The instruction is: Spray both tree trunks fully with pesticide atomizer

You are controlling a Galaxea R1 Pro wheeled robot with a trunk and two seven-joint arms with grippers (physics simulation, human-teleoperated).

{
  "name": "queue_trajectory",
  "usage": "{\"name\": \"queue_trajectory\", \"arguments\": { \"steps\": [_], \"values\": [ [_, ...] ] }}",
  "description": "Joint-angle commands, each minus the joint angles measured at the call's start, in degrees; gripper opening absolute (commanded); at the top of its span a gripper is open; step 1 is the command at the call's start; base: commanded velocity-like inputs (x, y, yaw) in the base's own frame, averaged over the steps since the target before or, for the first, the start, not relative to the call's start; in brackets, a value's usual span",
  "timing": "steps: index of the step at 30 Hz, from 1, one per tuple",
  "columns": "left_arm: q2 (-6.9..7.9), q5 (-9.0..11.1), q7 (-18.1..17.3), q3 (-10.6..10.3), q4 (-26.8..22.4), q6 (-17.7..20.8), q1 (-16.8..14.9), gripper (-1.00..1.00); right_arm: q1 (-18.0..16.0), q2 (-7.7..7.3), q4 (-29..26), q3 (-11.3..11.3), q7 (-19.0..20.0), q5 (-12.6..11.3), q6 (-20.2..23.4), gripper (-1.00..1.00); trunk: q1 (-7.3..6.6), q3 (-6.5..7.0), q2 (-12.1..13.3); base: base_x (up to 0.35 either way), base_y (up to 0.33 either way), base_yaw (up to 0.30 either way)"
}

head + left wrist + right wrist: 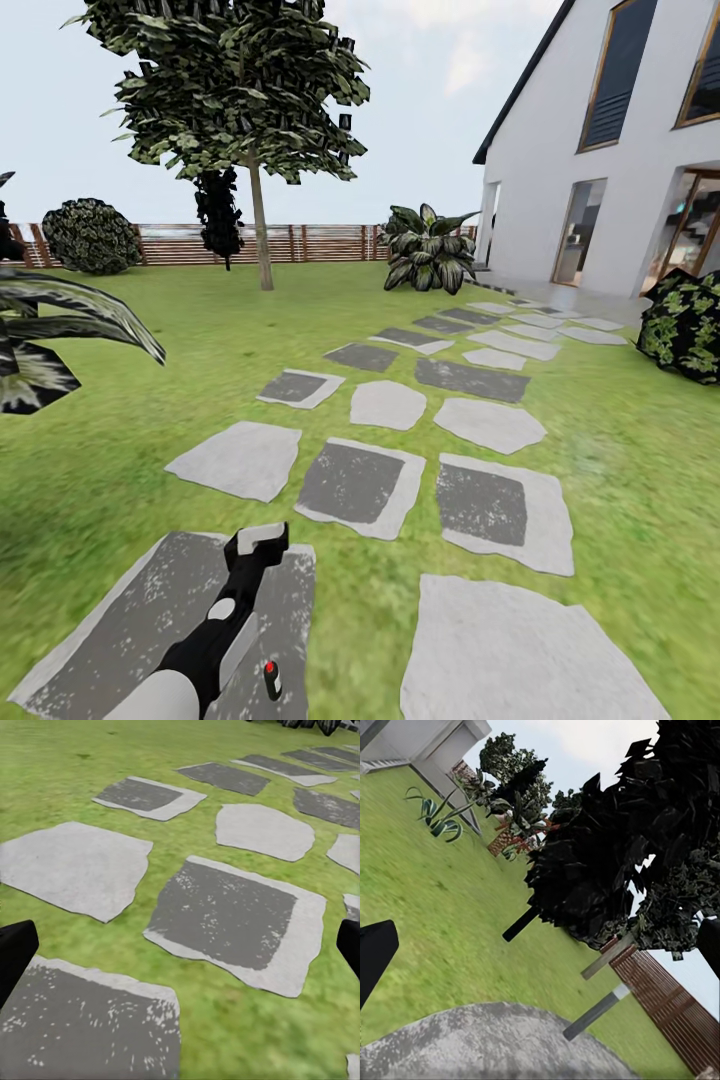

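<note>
head view: stepping stones [360, 485] cross lawn [620, 440] toward house.

Two trees [262, 235], one atomizer [272, 680]

Matt rough stone slabs [357, 484], slatted wood fence [300, 243], smooth white plaster house wall [545, 150], glossy blk gripper [258, 546]

1. The lawn [150, 350] spreads green under me and runs out to a brown slat fence [300, 243].
2. Grey stepping stones [353, 485] lie flat in the grass, some pale, some with dark centres, leading towards the white house [600, 150].
3. A small dark bottle [272, 681] rests on the nearest dark stone [150, 610], just beside my left arm.
</note>
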Motion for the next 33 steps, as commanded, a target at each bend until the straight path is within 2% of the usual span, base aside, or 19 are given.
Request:
{"name": "queue_trajectory", "arguments": {
  "steps": [1,9,16,19,20,22,26,30,33],
  "values": [
    [0.01,0.3,-0.1,0.1,0.1,-0.2,0.0,1.0,-0.1,0.0,0.1,-0.1,0.0,0.0,-0.3,1.0,0.22,-0.24,-0.4,0.0,0.0,0.0],
    [0.14,0.3,-0.1,0.1,0.2,-0.1,0.0,1.0,-0.1,-0.11,-0.4,-0.1,0.0,0.0,-0.3,1.0,1.98,-1.68,-3.7,0.0,0.0,0.0],
    [0.21,0.3,-0.1,0.2,0.3,-0.1,0.0,1.0,-0.1,-0.17,-4.4,-0.3,-1.6,0.0,-1.1,1.0,3.51,-2.93,-6.5,0.0,0.0,0.0],
    [0.27,0.3,-0.1,0.2,0.3,-0.2,0.0,1.0,-0.1,-0.18,-6.9,-0.3,-3.8,0.0,-1.2,1.0,4.17,-3.47,-7.7,0.0,0.0,0.0],
    [0.29,0.3,-0.1,0.2,0.3,-0.2,0.0,1.0,-0.1,-0.18,-8.3,-0.3,-6.4,0.1,-1.2,1.0,4.39,-3.65,-8.1,0.0,0.0,0.0],
    [0.3,0.3,-0.1,0.2,0.3,-0.2,0.0,1.0,-0.1,-0.18,-9.2,-0.2,-8.8,0.1,-1.2,1.0,4.83,-4.01,-8.9,0.0,0.0,0.0],
    [0.32,0.3,-0.1,0.2,0.3,-0.2,0.0,1.0,-0.1,-0.13,-10.4,0.0,-11.6,0.3,-1.2,1.0,5.71,-4.73,-10.5,0.0,0.0,0.0],
    [0.33,0.3,-0.1,0.2,0.3,-0.2,0.0,1.0,-0.1,-0.03,-10.7,0.1,-12.4,2.1,-1.5,1.0,6.59,-5.45,-12.1,0.0,0.0,0.0],
    [0.33,0.3,-0.1,0.2,0.3,-0.2,0.0,1.0,-0.1,0.16,-10.8,0.6,-12.6,6.6,-1.6,1.0,7.25,-5.98,-13.3,0.0,0.0,0.0]
  ]
}}
